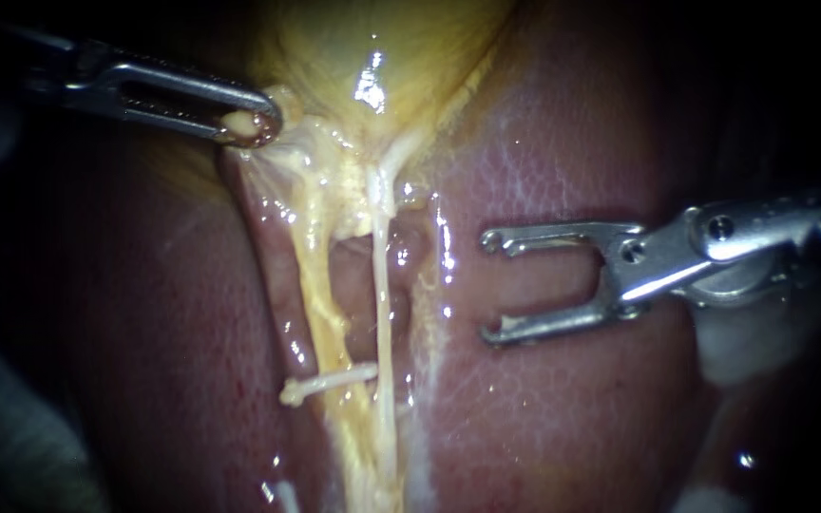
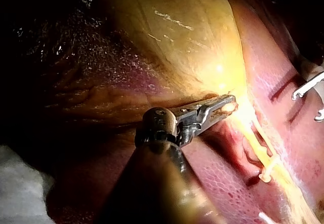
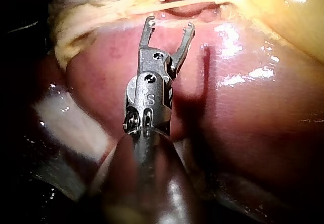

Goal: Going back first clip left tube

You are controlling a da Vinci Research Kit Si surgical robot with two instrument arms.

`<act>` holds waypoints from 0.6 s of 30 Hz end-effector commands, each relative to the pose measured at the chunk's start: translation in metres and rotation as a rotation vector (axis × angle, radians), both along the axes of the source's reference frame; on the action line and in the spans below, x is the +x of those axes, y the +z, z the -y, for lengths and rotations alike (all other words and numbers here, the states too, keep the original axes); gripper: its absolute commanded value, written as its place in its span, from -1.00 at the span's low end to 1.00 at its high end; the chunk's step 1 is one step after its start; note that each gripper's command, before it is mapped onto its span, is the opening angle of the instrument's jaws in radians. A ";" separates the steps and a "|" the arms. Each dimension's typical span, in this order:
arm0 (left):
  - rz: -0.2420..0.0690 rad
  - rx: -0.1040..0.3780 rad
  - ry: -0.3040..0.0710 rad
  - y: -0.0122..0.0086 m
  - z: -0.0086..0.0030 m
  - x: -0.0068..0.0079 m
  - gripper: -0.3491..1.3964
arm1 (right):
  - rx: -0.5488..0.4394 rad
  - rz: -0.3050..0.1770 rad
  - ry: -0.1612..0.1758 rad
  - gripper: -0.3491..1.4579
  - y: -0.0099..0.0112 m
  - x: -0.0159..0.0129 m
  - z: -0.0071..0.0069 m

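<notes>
Pinching tissue at the gallbladder (image 1: 382, 47) base, left instrument (image 1: 257, 125) holds left tube (image 1: 311, 275) taut for access; clip (image 1: 327, 382) sits on it, ahead of right instrument (image 1: 488, 287), whose empty jaws gape clear of both tubes.

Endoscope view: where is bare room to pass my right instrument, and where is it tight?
Bare liver lies below the open jaws of the right instrument, and more between the left tube and the view's left edge. Crowded: around the clip and where the left instrument grips the gallbladder.
</notes>
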State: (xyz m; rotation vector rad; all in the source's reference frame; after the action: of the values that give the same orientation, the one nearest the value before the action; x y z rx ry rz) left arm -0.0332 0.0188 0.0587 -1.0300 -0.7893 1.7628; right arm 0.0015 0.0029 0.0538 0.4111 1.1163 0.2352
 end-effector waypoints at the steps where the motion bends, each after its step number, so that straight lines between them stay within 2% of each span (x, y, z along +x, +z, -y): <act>1: -0.005 -0.003 -0.003 0.0004 0.0002 -0.0003 -1.00 | -0.001 0.001 -0.001 -0.06 0.0000 -0.0001 0.0000; 11: -0.004 -0.016 0.006 0.0045 0.0011 -0.0024 -1.00 | -0.002 0.008 -0.008 -0.06 -0.0001 -0.0003 0.0002; 18: -0.004 -0.010 0.010 0.0053 0.0015 -0.0032 -1.00 | -0.002 0.008 -0.008 -0.06 -0.0002 -0.0005 0.0003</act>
State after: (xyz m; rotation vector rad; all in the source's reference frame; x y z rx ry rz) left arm -0.0363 0.0173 0.0640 -1.0315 -0.7845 1.7783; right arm 0.0011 0.0026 0.0536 0.4130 1.1069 0.2281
